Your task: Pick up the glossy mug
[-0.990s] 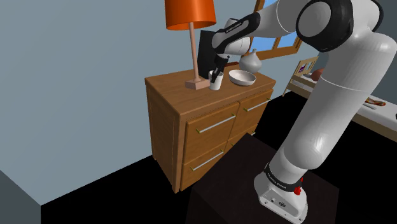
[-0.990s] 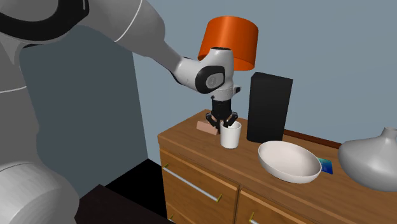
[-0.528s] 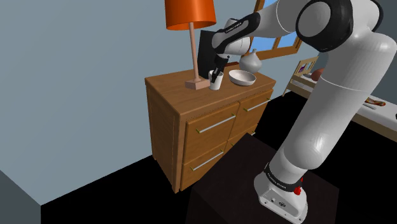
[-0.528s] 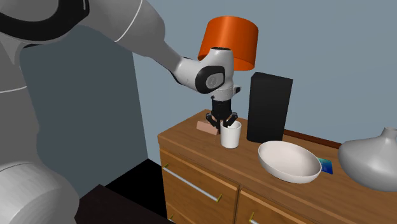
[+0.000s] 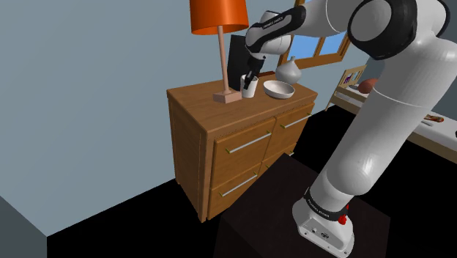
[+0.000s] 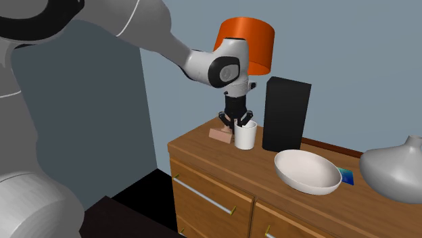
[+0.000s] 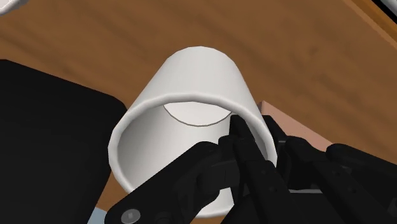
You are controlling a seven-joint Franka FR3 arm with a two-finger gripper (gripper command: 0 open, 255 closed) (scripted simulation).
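Wooden dresser (image 6: 196, 143), under an orange-shaded lamp (image 6: 247, 44), has the plain white glossy mug (image 6: 245, 139) just beside a tall black box (image 6: 285, 115). The black end effector (image 6: 241, 123) is clamped on the mug's rim wall. The grasp looks made; lifting it well clear is left.

The white arm (image 5: 381, 124) arches high, wrist bent down; its black gripper (image 6: 241, 122) points straight down, fingers (image 7: 245, 159) pinching the white mug (image 6: 245, 138) by its rim.

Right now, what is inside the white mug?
One black finger of the gripper dips inside the white mug, against its wall. The mug's white bottom looks bare. The fingers cover the near part of the inside.
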